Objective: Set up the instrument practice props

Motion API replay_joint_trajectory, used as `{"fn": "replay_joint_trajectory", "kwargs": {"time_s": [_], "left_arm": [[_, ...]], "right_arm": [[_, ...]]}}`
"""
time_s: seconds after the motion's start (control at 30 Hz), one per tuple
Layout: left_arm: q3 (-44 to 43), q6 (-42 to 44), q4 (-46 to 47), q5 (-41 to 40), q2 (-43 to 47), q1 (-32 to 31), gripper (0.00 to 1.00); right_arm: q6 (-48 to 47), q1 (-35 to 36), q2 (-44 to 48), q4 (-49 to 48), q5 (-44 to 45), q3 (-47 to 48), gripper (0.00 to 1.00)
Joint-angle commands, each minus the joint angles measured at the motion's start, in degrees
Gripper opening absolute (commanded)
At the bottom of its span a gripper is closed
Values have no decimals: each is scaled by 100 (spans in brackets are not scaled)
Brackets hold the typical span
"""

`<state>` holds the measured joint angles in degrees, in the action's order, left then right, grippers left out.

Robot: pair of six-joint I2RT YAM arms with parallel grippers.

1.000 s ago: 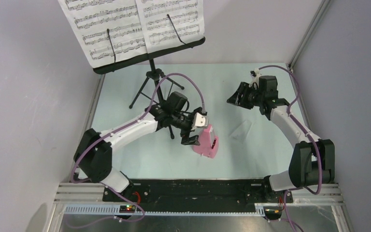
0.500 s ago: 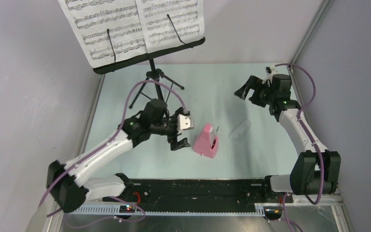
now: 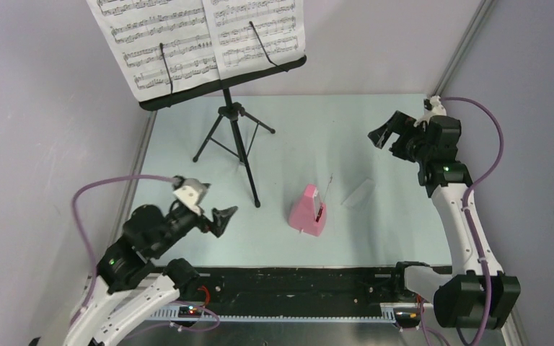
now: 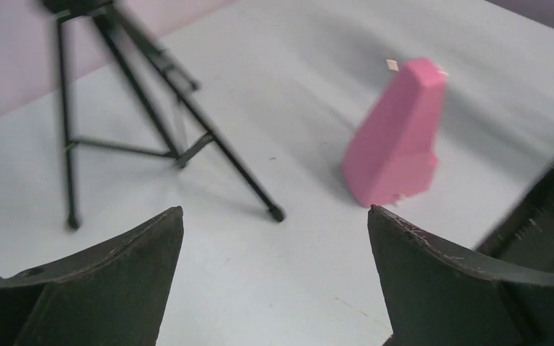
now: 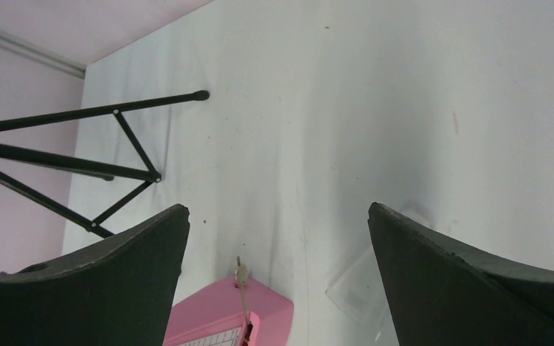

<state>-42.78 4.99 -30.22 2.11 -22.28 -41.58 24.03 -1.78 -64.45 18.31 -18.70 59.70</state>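
**Music stand** (image 3: 232, 133): black tripod, upright at the far left of the pale table (image 3: 310, 130). Its desk ledge carries the load.
- Contents: two pages of white sheet music (image 3: 187, 36), side by side and leaning back, each pinned by a black wire retainer. The pages hide the desk behind them, and their tops run off the top edge of the overhead view.

**Metronome** (image 3: 308, 211): small pink pyramid, upright near the table's middle, right of the tripod's nearest foot and apart from it. Its front is uncovered, with a thin pendulum rod (image 5: 242, 288) rising past the top. The right wrist view cuts off its lower body. Its scale markings are too small to read.

**Clear cover** (image 3: 358, 192): lies flat on the table just right of the metronome, not touching it. It is transparent and its outline is faint.

**Left gripper** (image 3: 221, 218): fingers spread wide, empty, raised at the near left and facing the metronome and tripod.

**Right gripper** (image 3: 385, 132): fingers spread wide, empty, raised at the far right, well apart from the cover.
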Motion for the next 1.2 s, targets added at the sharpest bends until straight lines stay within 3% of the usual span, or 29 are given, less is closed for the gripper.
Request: {"fn": "replay_joint_trajectory", "kwargs": {"time_s": [0.0,0.13,0.27,0.37,0.53,0.83,1.0,1.17], "left_arm": [[-341,-1273,-1193,-2641,782,17,100],[-401,-1944,-1542,-3127,1463,17,100],[-938,-2300,-2142,-4221,1337,13,100],[-1351,-2382,-2556,-4601,1150,12,100],[-1859,-2547,-2873,-4502,746,14,100],[-2525,-3312,-3493,-4159,465,18,100],[-2919,-3424,-3765,-4063,387,14,100],[-2962,-3362,-3806,-3857,383,10,100]], "right_arm": [[119,-28,431,847,793,119,100],[226,-162,787,1265,961,119,99],[409,-362,1335,1596,985,156,100],[906,-469,1663,2638,1615,637,99],[780,-498,1759,4080,1816,1824,100],[214,-281,1529,6016,3247,4724,100],[199,-219,1493,6354,3470,5413,99],[98,-161,1661,6308,3391,5280,99]]}}
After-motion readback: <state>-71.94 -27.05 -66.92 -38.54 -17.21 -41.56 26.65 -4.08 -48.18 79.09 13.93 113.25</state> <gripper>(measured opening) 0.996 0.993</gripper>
